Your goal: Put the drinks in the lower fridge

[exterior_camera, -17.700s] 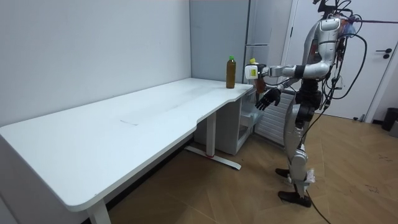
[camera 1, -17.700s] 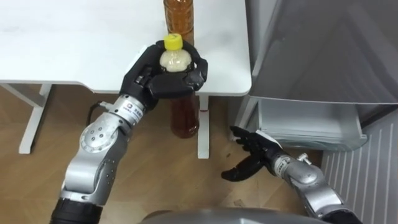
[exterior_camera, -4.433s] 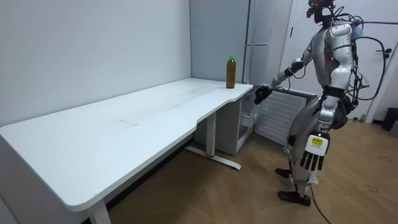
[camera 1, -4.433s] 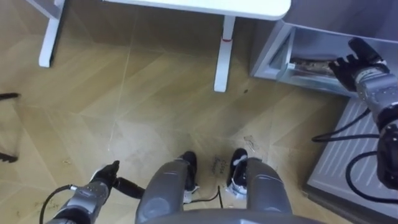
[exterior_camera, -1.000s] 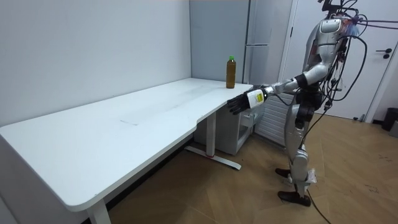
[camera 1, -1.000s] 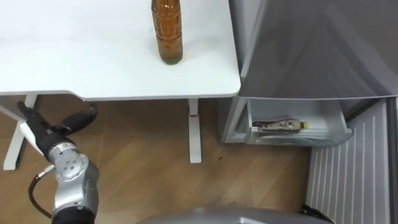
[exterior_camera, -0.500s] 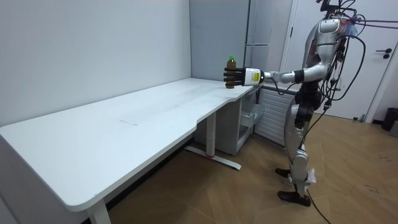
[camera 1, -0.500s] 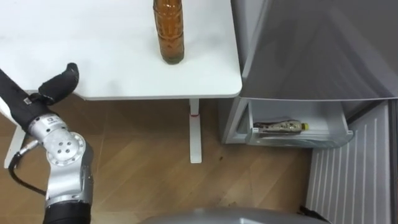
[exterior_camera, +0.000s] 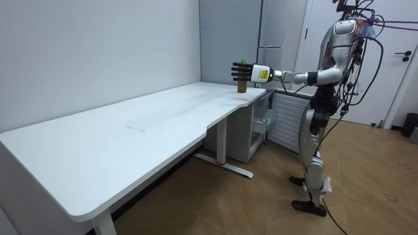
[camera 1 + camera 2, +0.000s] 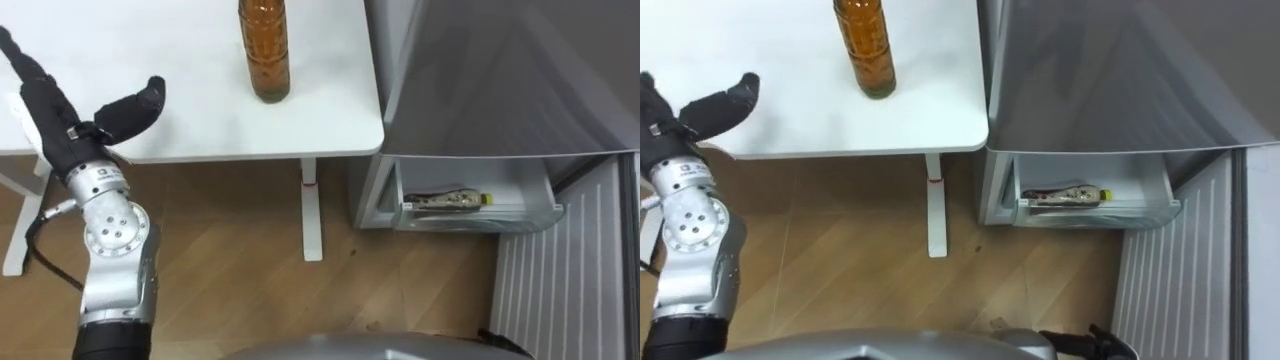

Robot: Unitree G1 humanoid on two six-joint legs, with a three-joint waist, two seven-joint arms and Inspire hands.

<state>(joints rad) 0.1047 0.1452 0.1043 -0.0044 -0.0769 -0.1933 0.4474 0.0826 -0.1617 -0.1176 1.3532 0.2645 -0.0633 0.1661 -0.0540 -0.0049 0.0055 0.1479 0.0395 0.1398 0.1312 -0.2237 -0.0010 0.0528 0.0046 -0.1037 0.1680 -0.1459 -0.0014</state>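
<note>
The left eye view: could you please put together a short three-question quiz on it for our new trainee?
1. True or false: the amber bottle stands upright on the white table.
2. The left hand is: A) shut on the amber bottle; B) open, apart from it; C) resting flat on the floor.
3. Fill in: the yellow-capped bottle lies in the open ____ of the fridge.
Key: 1 true; 2 B; 3 drawer.

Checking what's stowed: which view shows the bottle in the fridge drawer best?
Left eye view: the bottle lies on its side in the open drawer, cap rightward. The right eye view matches; in the room view it's too small to tell.
</note>
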